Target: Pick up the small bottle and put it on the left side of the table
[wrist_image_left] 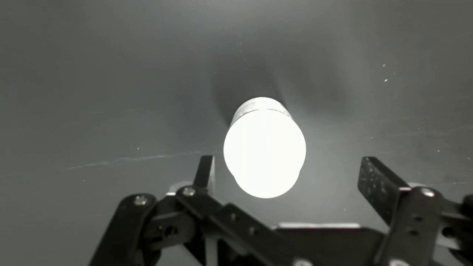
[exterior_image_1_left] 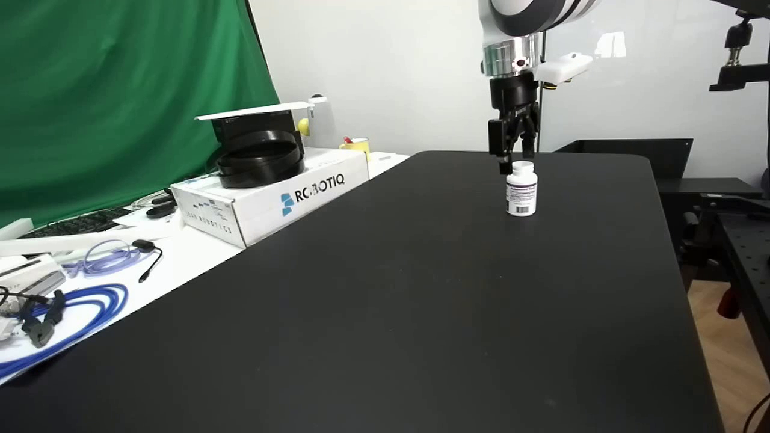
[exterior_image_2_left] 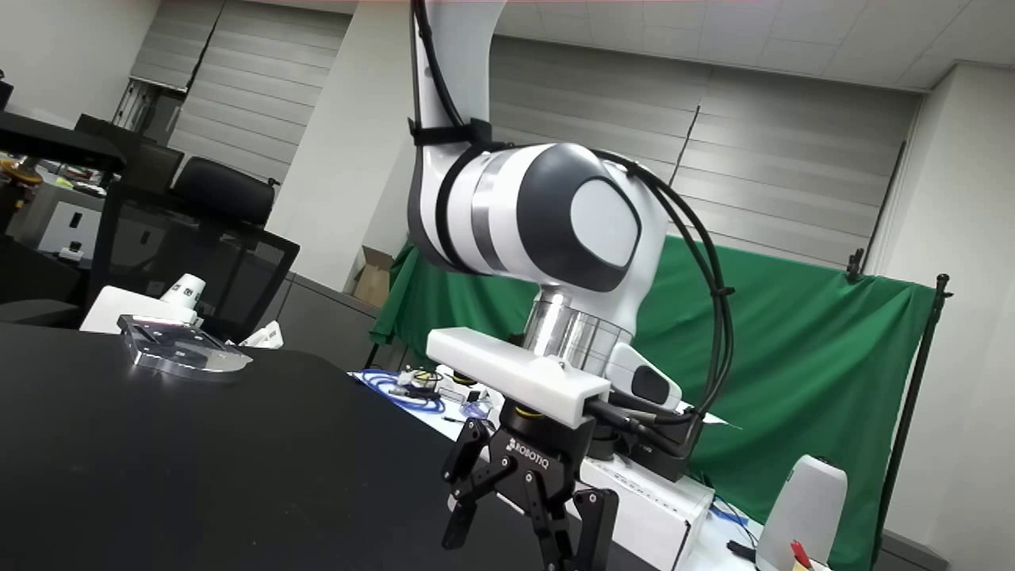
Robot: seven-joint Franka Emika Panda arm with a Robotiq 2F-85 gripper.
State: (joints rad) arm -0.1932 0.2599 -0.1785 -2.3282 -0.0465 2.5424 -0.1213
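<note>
On the black table (exterior_image_1_left: pixel 385 313), the spread gripper (wrist_image_left: pixel 286 170) hangs low at the small bottle (exterior_image_1_left: pixel 521 187)

A white wall (exterior_image_1_left: pixel 373 66) closes off the far side in an exterior view, with a green curtain (exterior_image_1_left: pixel 120 90) to its left. The black table reaches from the near edge of that view toward the wall, and a white work surface (exterior_image_1_left: pixel 186 264) runs along its left side. The robot arm (exterior_image_2_left: pixel 547 214), white and dark gray, hangs over the table in both exterior views. On the white work surface lies a white box (exterior_image_1_left: pixel 271 210) with ROBOTIQ lettering; a black ring-shaped piece (exterior_image_1_left: pixel 255 174) sits on it. Below the arm the gripper points downward, its jaws standing wide apart: in the wrist view, bare tabletop shows between the bottle and each of the two fingers (wrist_image_left: pixel 377 184), a narrow strip on the left and a broader one on the right. At left in an exterior view, a clear plastic piece (exterior_image_2_left: pixel 178 349) lies on the table by its far edge. The small bottle, white, stands upright on the table, toward the far end and slightly right of the middle in an exterior view. Its white cap (exterior_image_1_left: pixel 522 166) lies at or just below the fingers' ends; which, cannot be told. Across its body is a pale label (exterior_image_1_left: pixel 521 193), its dark print too small to read.
</note>
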